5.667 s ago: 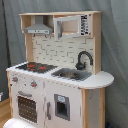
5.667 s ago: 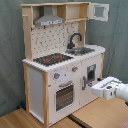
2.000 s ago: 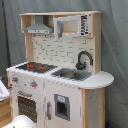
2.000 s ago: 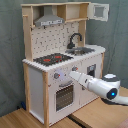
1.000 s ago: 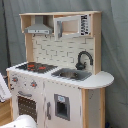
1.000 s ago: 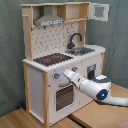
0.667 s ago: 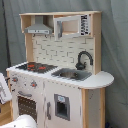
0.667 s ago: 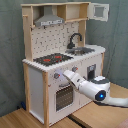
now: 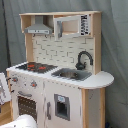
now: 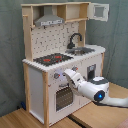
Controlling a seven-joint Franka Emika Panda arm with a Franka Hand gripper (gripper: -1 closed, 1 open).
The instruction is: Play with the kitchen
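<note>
In the first exterior view, the kitchen (image 9: pixel 57 70) fills most of the picture — a tall toy made of white panels and pale wood. Its top is flat, with a black hob (image 9: pixel 36 66) that has red rings and a shiny metal sink (image 9: pixel 72 74). A black tap (image 9: pixel 84 59) curves over the sink. The back wall looks like white bricks. A grey hood (image 9: pixel 39 28) hangs up high beside a cabinet (image 9: pixel 72 25). The oven door (image 9: pixel 26 105) has a dark window with bars. A smooth white bit of the robot arm (image 9: pixel 22 121) shows at the bottom edge.

In the second exterior view, the kitchen (image 10: pixel 62 60) stands on a wooden desk (image 10: pixel 20 119). The white, rounded arm (image 10: pixel 97 90) comes in from the second exterior view's right. Its hand (image 10: pixel 69 76) is right at the front panel by the knobs (image 10: pixel 56 76), above the oven door (image 10: pixel 64 96) — the hand is open.
</note>
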